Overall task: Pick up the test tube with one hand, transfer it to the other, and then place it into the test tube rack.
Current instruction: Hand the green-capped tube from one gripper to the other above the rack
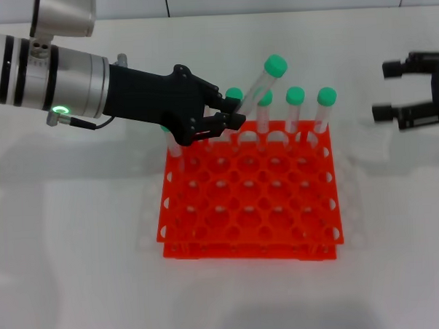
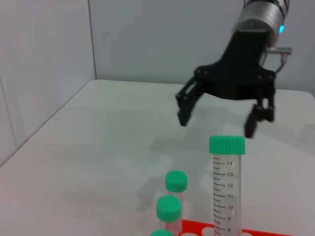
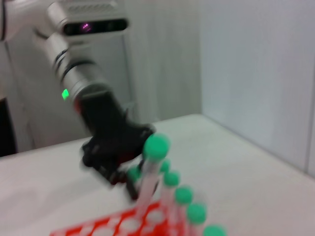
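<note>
Left gripper (image 1: 228, 113) fingers pinch the tilted test tube (image 1: 263, 81) (above the rack (image 1: 250, 199)); right gripper (image 1: 387, 91) fingers spread.

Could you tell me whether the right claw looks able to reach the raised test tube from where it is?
Probably yes: the right claw hangs open beside the rack, with bare table between it and the tube held by the left claw.

tubes, green caps: 6 counted in head view (image 1: 257, 96), possibly one more behind the gripper | racks: 1, orange-red (image 1: 250, 199) | grippers: 2, one per side (image 1: 224, 115) (image 1: 395, 91) | tables: 1, white (image 1: 77, 251)
</note>
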Robot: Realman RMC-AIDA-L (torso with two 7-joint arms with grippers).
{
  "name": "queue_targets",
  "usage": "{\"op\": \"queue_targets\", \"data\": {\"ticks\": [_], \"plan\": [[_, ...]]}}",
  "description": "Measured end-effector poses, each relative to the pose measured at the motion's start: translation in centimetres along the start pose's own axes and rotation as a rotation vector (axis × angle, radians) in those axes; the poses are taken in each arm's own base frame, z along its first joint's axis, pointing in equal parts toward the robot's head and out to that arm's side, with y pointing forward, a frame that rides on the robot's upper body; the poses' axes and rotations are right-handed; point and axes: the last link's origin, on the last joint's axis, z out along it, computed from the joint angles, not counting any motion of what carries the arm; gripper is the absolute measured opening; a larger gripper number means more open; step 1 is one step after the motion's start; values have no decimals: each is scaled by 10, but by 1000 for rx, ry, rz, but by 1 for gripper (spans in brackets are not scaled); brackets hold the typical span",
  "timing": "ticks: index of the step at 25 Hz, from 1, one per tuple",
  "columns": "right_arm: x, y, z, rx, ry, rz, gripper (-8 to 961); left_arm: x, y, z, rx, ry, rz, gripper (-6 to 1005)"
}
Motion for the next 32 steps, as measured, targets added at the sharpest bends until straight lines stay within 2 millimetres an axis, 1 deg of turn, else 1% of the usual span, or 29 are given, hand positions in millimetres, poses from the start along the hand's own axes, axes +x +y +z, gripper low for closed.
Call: {"op": "queue_targets", "data": {"ticks": [4, 8, 13, 14, 15, 17, 24, 29, 32], "plan": [[-9, -7, 3, 13, -113, 97, 874, 1, 0, 2, -2, 3, 5, 190], [-11, -4, 10, -28, -233, 176, 873, 2, 0, 5, -2, -3, 7, 190], [-3, 7, 24, -36, -333, 206, 873, 2, 0, 5, 1, 2, 9, 190], [2, 14, 32, -37, -375, 217, 873, 3, 0, 5, 2, 3, 9, 190], [2, 14, 32, -37, -375, 217, 873, 3, -1, 5, 4, 3, 9, 190], [6, 22, 42, -43, -410, 222, 874, 2, -1, 5, 10, 2, 9, 190], [13, 39, 72, -40, -518, 197, 873, 3, -1, 9, 16, 5, 9, 190], [16, 45, 83, -21, -545, 176, 870, 3, -1, 10, 18, 6, 10, 190], [18, 48, 86, -15, -550, 178, 868, 3, -1, 11, 16, 8, 13, 191]]}}
